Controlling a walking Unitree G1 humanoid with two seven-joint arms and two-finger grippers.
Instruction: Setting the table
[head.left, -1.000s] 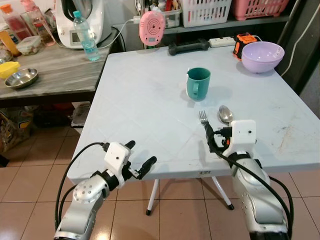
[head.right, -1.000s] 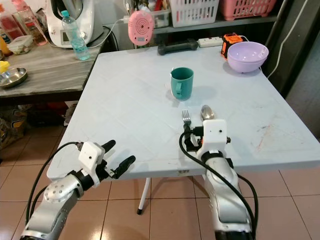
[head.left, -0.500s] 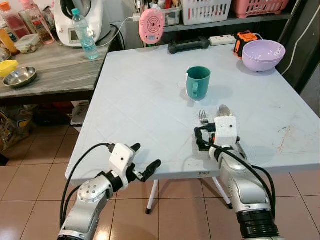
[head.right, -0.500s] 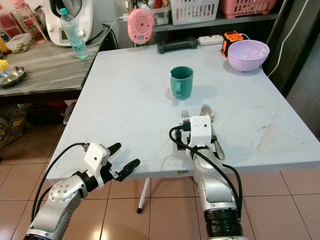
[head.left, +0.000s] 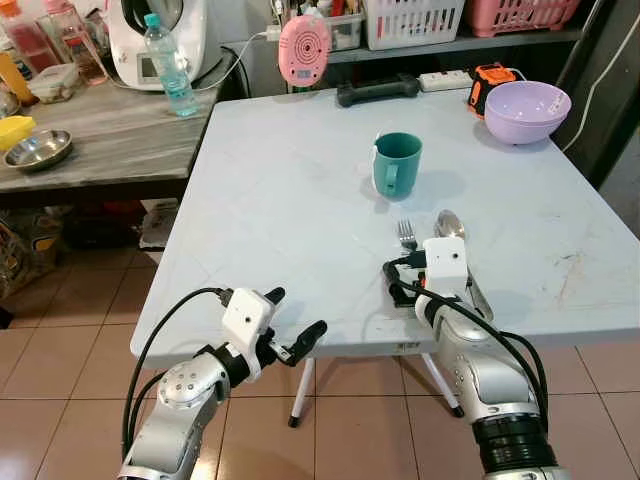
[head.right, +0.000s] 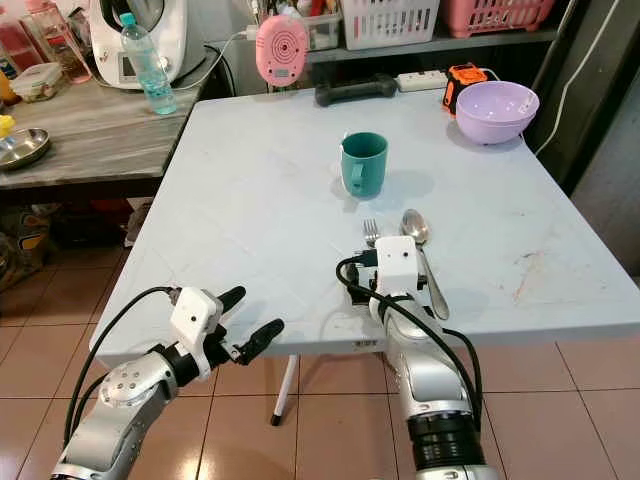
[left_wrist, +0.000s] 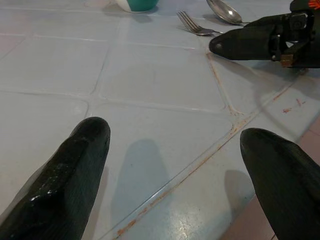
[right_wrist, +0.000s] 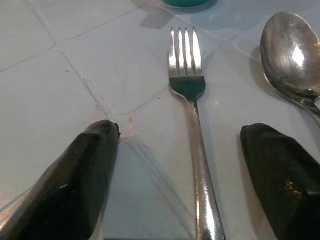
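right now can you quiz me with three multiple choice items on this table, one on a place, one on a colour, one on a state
1. Where does the fork lie?
A. inside the mug
B. between the right pincer's fingers, beside the spoon
C. on the floor

2. What colour is the bowl?
A. purple
B. red
C. black

3. How is the left pincer?
A. shut on the spoon
B. shut on the mug
C. open, holding nothing

Answers: 1 B, the right wrist view shows the fork flat on the table between the right pincer's two fingers, the spoon next to it. 2 A, the bowl at the far corner is pale purple. 3 C, its fingers stand apart by the table's near edge. The mug stands upright beyond the fork.
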